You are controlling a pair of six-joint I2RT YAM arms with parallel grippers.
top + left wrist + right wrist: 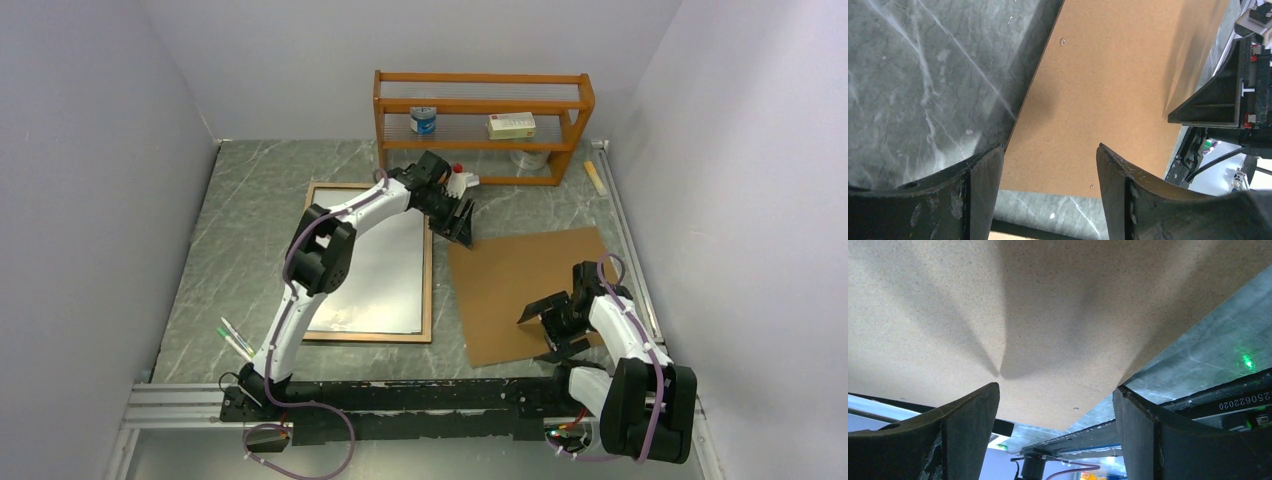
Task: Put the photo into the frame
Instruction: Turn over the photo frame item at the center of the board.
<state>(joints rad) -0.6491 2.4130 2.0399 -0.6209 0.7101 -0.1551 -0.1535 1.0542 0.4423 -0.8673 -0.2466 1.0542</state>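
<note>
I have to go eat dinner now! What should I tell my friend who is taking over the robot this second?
Left hand: open, empty, above the far left corner of the brown backing sheet.
Right hand: open, empty, above the sheet's near part.
The frame lies wood side up on the table, left of the sheet.
Done: a white sheet fills the frame, apparently the photo face down.
Left: check that it sits flat. The backing sheet is not in the frame.
</note>
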